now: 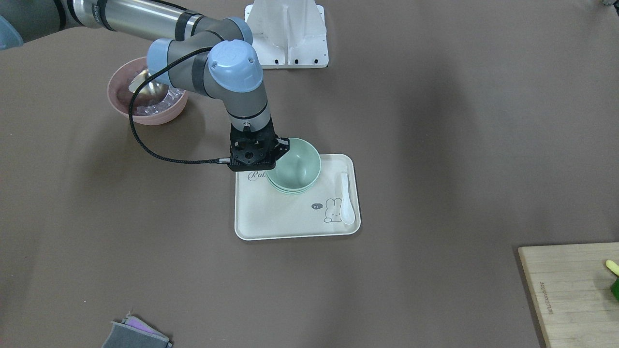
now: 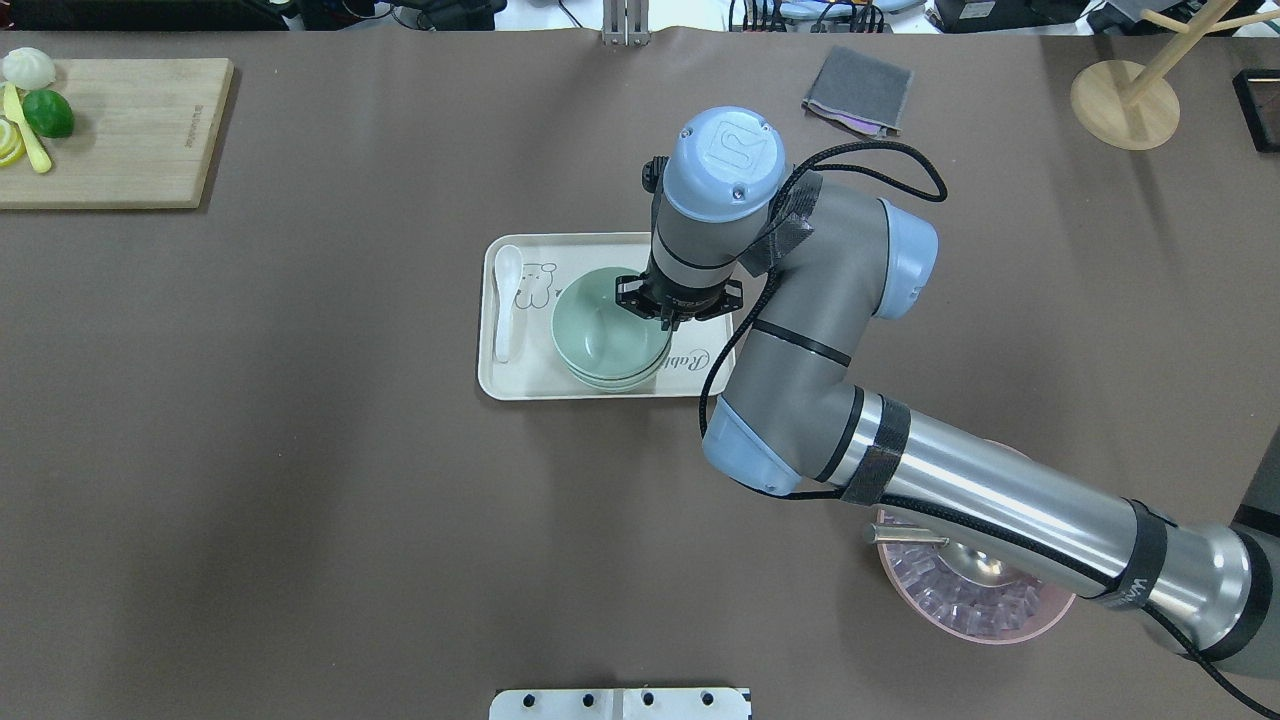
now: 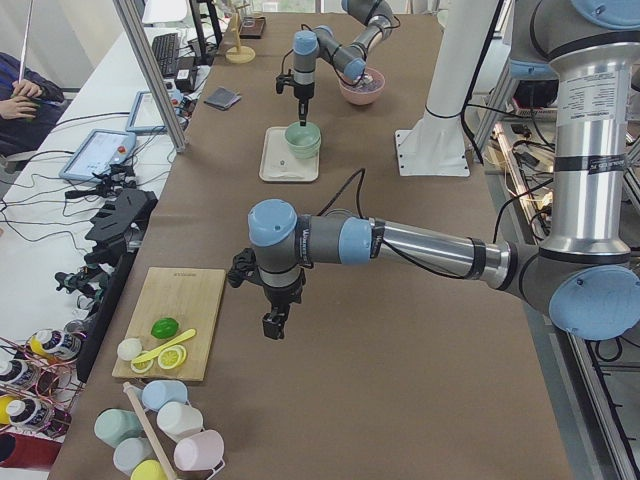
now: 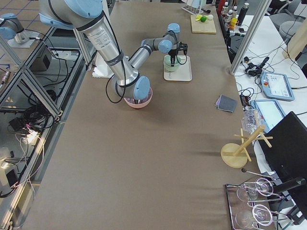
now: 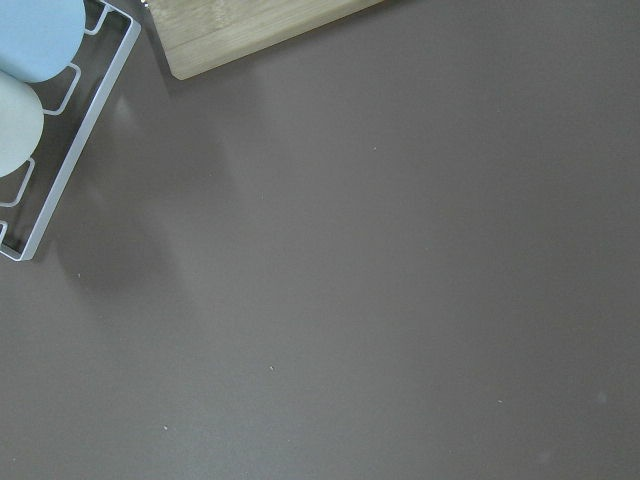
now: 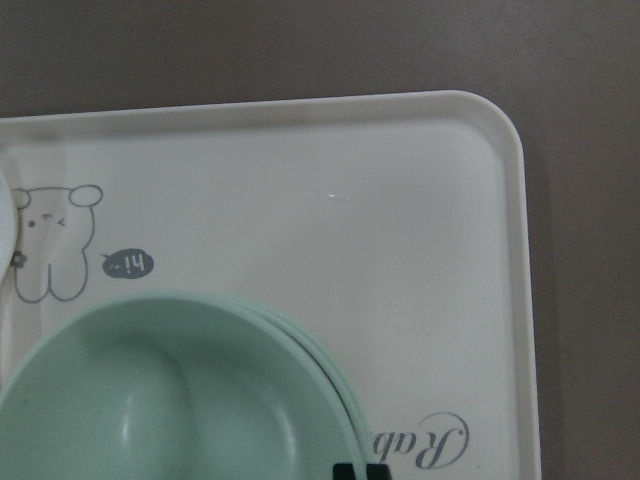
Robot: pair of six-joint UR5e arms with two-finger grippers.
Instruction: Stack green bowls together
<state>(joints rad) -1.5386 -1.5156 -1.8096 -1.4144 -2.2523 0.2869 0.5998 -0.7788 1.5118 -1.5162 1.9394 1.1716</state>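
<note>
A brown surface (image 1: 435, 145) with a cream rectangular tray (image 1: 290, 222) near its middle, printed with a small cartoon rabbit. The green bowls (image 1: 290, 189) sit nested in one stack on the tray, toward the robot's side of it, their pale mint rims showing one just under another. The top green bowl (image 1: 300, 162) rests in the ones below. The right arm reaches across to the tray with its wrist pointing straight down, and the right claw (image 2: 665, 322) is at the edge of that top bowl. Seen from the wrist camera, its two black fingertips (image 6: 350, 471) are drawn close together on the rim, pinching it. A white spoon (image 1: 346, 198) lies along one short side of the tray, just beside the stack and not touching it. Well apart from the tray, under the right arm, stands a larger pink bowl (image 1: 164, 113) with a metal scoop (image 1: 145, 84) in it. A grey cloth (image 2: 858, 90) lies near the far edge of the surface. At the robot's left end a wooden cutting board (image 2: 110, 130) carries a lime (image 2: 48, 113) and some pale pieces. The left claw (image 3: 274, 325) hangs over bare surface near that board, far from the bowls; I cannot tell whether it is apart or together.
</note>
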